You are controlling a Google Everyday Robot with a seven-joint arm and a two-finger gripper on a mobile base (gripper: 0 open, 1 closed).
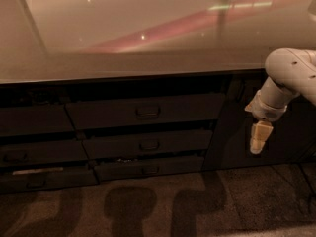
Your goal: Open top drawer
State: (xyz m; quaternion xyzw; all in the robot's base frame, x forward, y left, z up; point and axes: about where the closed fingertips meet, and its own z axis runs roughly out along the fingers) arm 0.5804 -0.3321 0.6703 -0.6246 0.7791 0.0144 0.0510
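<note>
The top drawer (145,111) is the widest dark grey front, just under the countertop, with a small bar handle (148,111) at its centre. Its face sits about flush with the neighbouring fronts. My gripper (257,141) hangs pointing downward at the right, in front of a dark cabinet panel. It is to the right of the drawer, a little below handle height, and touches nothing. The white arm (289,78) comes in from the right edge.
A glossy countertop (148,33) overhangs the drawers. Two shorter drawer fronts (148,144) (148,169) sit below the top one, the lowest slightly ajar. More drawers (34,152) stand at the left. Speckled floor (148,206) lies in front.
</note>
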